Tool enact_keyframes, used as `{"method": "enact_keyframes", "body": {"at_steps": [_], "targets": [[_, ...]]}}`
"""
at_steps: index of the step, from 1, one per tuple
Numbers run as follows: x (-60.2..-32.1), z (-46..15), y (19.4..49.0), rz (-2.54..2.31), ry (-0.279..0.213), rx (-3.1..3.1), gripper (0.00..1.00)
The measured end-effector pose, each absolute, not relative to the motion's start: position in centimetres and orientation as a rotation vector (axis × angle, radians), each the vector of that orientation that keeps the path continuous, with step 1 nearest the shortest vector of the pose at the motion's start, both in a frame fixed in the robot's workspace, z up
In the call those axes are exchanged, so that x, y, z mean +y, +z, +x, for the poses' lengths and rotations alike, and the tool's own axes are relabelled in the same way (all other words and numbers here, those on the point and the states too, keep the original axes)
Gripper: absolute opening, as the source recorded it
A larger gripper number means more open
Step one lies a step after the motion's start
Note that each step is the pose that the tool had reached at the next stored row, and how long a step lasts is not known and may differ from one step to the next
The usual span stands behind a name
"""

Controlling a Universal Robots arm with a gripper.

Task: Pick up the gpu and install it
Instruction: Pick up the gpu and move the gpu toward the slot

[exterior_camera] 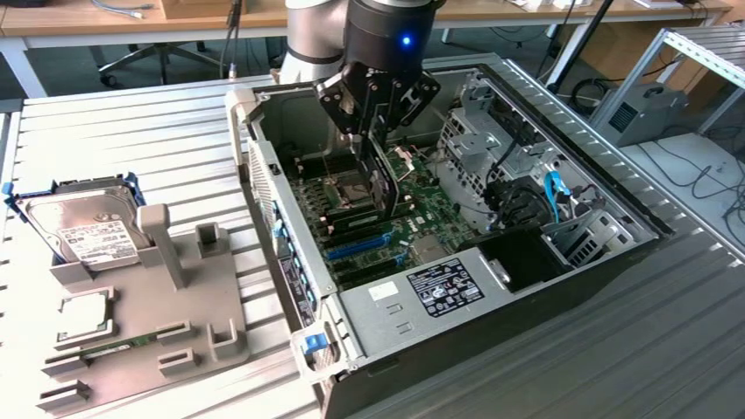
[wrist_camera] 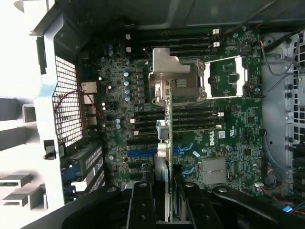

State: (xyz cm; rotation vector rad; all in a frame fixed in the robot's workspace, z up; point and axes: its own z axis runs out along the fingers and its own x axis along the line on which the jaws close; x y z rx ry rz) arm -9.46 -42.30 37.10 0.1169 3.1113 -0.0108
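Observation:
My gripper (exterior_camera: 379, 140) reaches down into the open computer case (exterior_camera: 605, 188), shut on the gpu (exterior_camera: 393, 188). The card hangs upright on its edge below the fingers, just above the motherboard (exterior_camera: 425, 218). In the wrist view the gpu (wrist_camera: 164, 138) shows edge-on as a thin strip with its silver bracket end farthest from the camera, running out from between my two black fingers (wrist_camera: 142, 200). It lies over the middle of the motherboard (wrist_camera: 238, 143), crossing the blue slot (wrist_camera: 143, 153) and the black slots beside it. I cannot tell whether its lower edge touches a slot.
A grey fixture (exterior_camera: 128, 305) on the exterior view's left holds a silver hard drive (exterior_camera: 82, 223) and a memory stick (exterior_camera: 117, 345). Inside the case are the metal processor bracket (wrist_camera: 176, 71), a drive cage (exterior_camera: 489, 148), blue and red cables (exterior_camera: 553, 188) and the power supply (exterior_camera: 448, 288).

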Motion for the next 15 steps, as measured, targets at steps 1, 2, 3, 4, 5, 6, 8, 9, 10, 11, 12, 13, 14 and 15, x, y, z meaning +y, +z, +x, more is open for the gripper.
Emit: {"method": "enact_keyframes", "body": {"at_steps": [1, 2, 3, 4, 5, 6, 8, 9, 10, 11, 12, 13, 14, 15], "targets": [[-42.3, -9.4, 37.1, 0.117, -0.011, 3.111, 0.26], [-42.3, -9.3, 37.1, 0.117, -0.011, 3.111, 0.26], [-42.3, -9.2, 37.1, 0.117, -0.011, 3.111, 0.26], [-42.3, -9.1, 37.1, 0.117, -0.011, 3.111, 0.26], [-42.3, -9.0, 37.0, 0.117, -0.011, 3.111, 0.26], [-42.3, -8.9, 37.0, 0.117, -0.011, 3.111, 0.26], [-42.3, -8.6, 37.0, 0.117, -0.011, 3.111, 0.26], [-42.3, -8.5, 37.0, 0.117, -0.011, 3.111, 0.26], [-42.3, -8.5, 37.0, 0.117, -0.011, 3.111, 0.26], [-42.3, -8.4, 37.0, 0.117, -0.011, 3.111, 0.26], [-42.2, -8.3, 37.0, 0.117, -0.011, 3.111, 0.26], [-42.2, -8.2, 36.9, 0.117, -0.011, 3.111, 0.26], [-42.2, -8.0, 36.9, 0.117, -0.011, 3.111, 0.26], [-42.2, -7.9, 36.9, 0.117, -0.011, 3.111, 0.26]]}}
